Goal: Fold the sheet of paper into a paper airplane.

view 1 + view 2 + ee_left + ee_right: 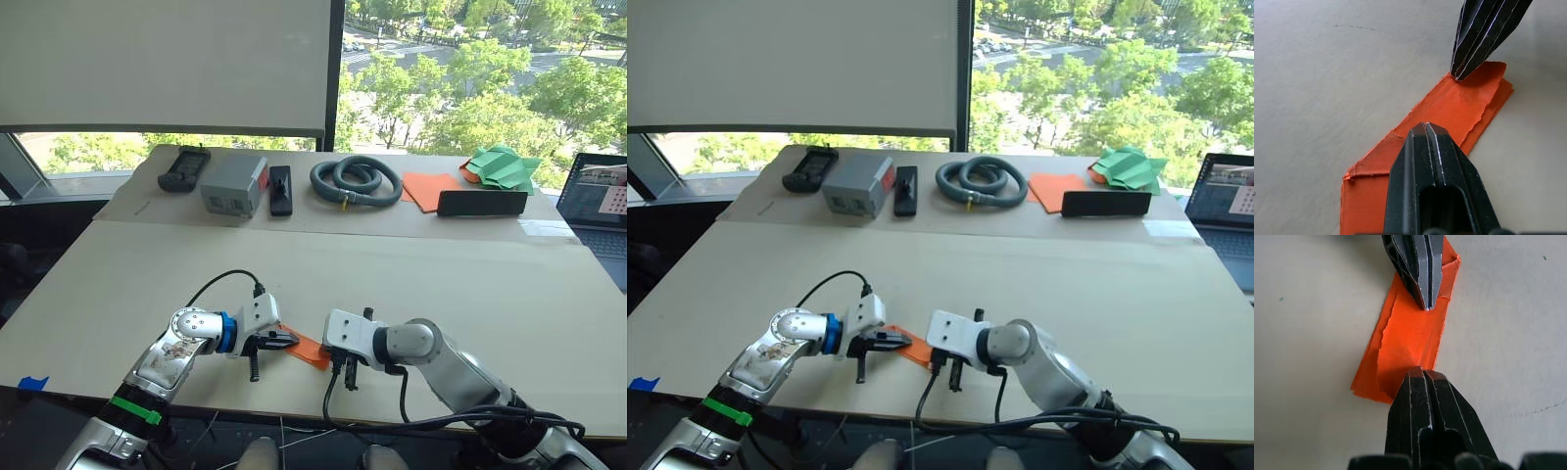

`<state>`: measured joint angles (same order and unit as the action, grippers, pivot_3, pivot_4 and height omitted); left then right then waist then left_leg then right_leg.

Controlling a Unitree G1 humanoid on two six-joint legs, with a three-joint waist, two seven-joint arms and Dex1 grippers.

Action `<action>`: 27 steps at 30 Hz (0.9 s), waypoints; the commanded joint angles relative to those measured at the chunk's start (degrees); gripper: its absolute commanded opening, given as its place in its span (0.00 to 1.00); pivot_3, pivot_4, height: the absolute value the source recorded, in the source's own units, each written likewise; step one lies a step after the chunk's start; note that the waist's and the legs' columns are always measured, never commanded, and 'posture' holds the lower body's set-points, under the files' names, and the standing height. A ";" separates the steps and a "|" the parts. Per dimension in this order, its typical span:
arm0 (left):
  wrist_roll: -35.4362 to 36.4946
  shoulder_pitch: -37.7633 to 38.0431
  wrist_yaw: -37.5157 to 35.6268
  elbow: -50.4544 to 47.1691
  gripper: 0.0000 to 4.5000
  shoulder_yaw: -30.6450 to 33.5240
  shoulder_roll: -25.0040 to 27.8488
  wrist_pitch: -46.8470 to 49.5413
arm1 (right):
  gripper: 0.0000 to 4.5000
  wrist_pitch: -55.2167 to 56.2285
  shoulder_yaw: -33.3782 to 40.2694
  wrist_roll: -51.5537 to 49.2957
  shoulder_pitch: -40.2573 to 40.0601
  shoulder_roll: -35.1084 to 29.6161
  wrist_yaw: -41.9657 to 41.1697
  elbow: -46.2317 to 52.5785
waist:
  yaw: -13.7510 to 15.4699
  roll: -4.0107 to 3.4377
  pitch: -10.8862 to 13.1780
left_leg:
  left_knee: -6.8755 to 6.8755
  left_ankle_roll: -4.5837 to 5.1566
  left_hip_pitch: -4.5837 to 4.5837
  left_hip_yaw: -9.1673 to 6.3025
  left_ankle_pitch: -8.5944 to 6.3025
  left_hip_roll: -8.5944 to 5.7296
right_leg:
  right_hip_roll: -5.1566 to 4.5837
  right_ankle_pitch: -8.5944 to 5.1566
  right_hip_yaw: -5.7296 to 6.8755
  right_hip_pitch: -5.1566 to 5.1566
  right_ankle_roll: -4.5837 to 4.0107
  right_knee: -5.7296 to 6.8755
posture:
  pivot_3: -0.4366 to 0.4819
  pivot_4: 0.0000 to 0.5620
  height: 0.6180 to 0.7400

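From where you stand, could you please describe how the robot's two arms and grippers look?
Both arms are silver-grey with white wrist housings and loose black cables. The left arm carries a blue ring and a green band. The left gripper and right gripper have black, ridged, tapering fingers.

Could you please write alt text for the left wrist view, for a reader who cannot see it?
A folded strip of orange paper, the sheet of paper, lies flat on a pale table, pressed at both ends by closed black jaws: the left gripper at the near end and the right gripper at the far end. The paper's layered edges look ragged.
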<state>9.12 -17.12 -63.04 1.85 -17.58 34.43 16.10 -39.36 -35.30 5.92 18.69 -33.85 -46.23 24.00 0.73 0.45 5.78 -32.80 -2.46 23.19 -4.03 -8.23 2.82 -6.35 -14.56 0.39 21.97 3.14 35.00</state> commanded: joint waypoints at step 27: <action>-2.44 -1.87 -2.55 2.39 0.00 -2.68 0.32 0.46 | 0.01 0.84 2.73 -5.48 0.54 3.87 0.45 1.55 | -0.03 0.17 0.78 | 0.01 -0.11 0.19 0.08 -0.07 -0.01 | -0.11 -0.04 0.09 0.15 0.06 -0.04 | 0.48 0.27 0.77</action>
<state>8.82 -19.15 -64.99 2.53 -18.15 34.52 15.23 -40.13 -31.35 -0.93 19.38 -29.38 -45.94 26.44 0.70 0.62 6.56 -32.80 -2.57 23.38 -3.94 -8.29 2.82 -6.46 -14.60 0.47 22.12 3.20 34.95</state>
